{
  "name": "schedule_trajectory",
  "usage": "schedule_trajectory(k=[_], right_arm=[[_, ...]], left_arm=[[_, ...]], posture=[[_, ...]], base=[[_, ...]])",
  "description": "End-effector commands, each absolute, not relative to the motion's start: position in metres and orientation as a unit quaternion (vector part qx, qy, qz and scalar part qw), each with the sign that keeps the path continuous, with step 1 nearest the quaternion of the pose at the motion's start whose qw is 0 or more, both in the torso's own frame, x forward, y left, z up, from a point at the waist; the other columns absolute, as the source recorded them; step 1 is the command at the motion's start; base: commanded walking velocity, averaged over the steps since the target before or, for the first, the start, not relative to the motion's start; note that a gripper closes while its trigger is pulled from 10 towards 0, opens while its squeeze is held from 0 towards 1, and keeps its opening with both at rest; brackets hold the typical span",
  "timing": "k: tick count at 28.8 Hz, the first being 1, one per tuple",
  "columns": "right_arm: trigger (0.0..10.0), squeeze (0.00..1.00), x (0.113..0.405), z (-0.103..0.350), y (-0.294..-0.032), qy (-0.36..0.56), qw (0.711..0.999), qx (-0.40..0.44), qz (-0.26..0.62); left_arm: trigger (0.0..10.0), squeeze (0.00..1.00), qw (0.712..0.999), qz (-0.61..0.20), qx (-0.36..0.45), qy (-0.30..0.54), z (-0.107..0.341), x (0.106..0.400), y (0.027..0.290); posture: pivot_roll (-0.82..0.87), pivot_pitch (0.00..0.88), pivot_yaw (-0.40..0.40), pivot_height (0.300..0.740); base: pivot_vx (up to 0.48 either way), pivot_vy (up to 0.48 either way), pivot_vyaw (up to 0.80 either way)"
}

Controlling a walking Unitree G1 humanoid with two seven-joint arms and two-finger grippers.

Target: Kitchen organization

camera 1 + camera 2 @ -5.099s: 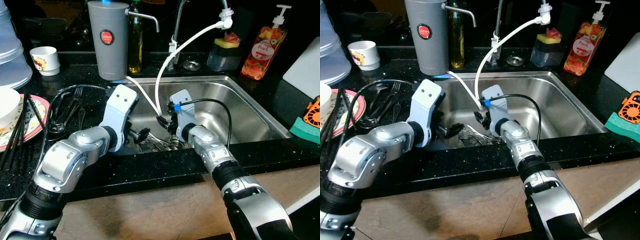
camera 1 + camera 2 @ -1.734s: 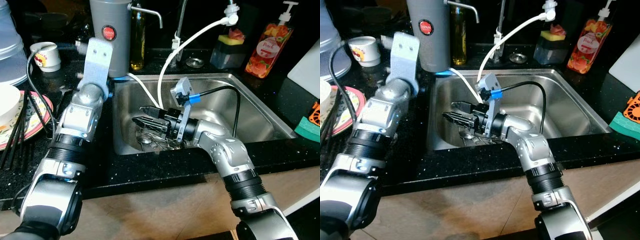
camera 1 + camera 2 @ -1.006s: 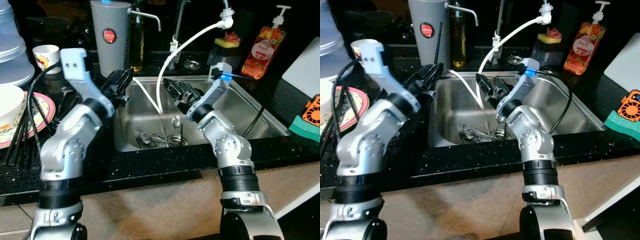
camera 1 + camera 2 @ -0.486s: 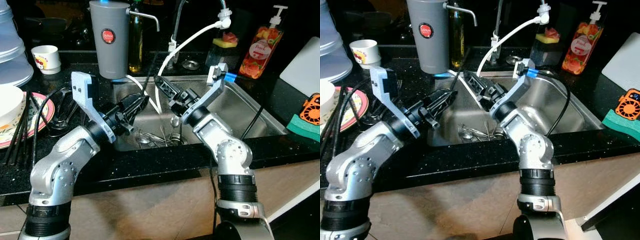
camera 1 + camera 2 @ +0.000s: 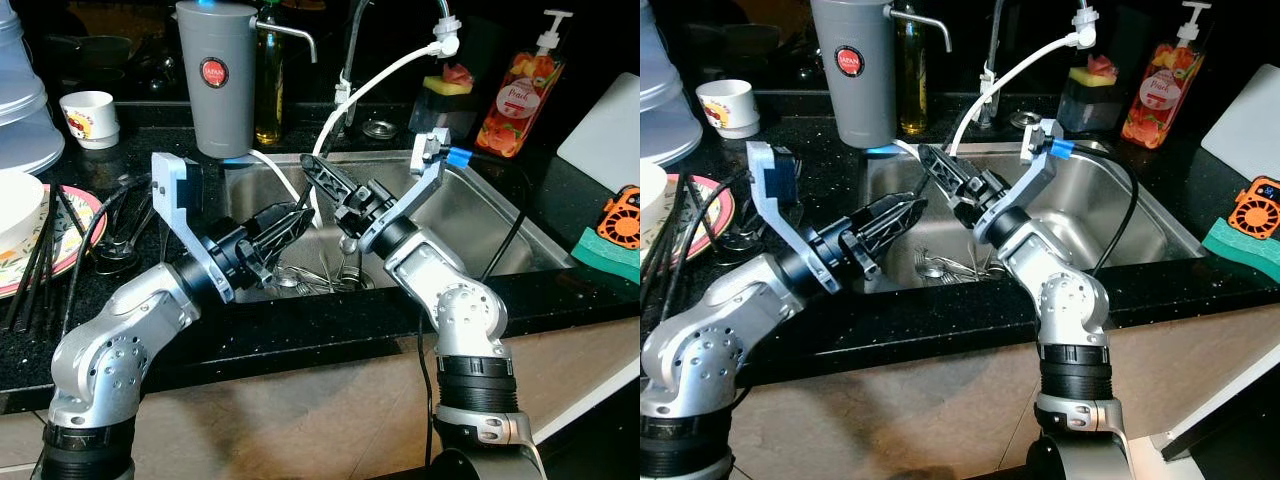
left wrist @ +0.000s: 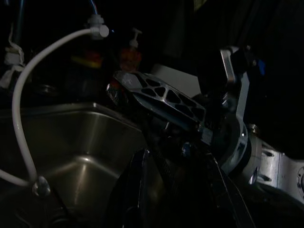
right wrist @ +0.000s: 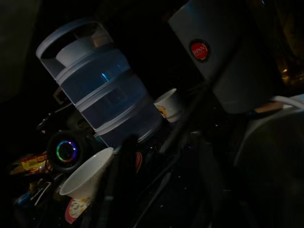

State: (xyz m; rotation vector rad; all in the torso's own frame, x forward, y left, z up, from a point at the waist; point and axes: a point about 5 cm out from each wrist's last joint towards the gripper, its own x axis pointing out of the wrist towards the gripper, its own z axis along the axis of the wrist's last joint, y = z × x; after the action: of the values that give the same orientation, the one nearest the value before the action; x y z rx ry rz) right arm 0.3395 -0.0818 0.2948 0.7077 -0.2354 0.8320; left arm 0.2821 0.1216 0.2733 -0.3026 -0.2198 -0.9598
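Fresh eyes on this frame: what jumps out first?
Both silver arms meet over the steel sink: the left gripper and right gripper angle toward each other above a pile of cutlery in the basin. Behind stands a tall grey dispenser, with a white hose arcing down into the sink.

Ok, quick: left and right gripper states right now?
Left gripper: over the sink, fingers' state cannot be told.
Right gripper: raised over the sink, cannot be told either.

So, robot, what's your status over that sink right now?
Both grippers, left and right, raised over sink. Cutlery lies on its bottom. White hose close by.
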Motion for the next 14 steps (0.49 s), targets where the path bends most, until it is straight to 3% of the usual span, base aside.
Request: schedule_trajectory(k=[1, 14], right_arm=[[0.0, 0.00, 0.3382, 0.2928, -0.0829, -0.105, 0.851, 0.329, 0.396], [0.0, 0.00, 0.3379, 0.2965, -0.0836, -0.107, 0.845, 0.339, 0.401]], left_arm=[[0.0, 0.00, 0.863, -0.475, -0.140, -0.100, 0.2731, 0.2772, 0.1185], [0.0, 0.00, 0.864, -0.474, -0.141, -0.096, 0.2734, 0.2756, 0.1196]], posture=[[-0.02, 0.090, -0.038, 0.740], [-0.03, 0.094, -0.041, 0.740]], base=[[0.000, 0.000, 0.00], [0.000, 0.000, 0.00]])
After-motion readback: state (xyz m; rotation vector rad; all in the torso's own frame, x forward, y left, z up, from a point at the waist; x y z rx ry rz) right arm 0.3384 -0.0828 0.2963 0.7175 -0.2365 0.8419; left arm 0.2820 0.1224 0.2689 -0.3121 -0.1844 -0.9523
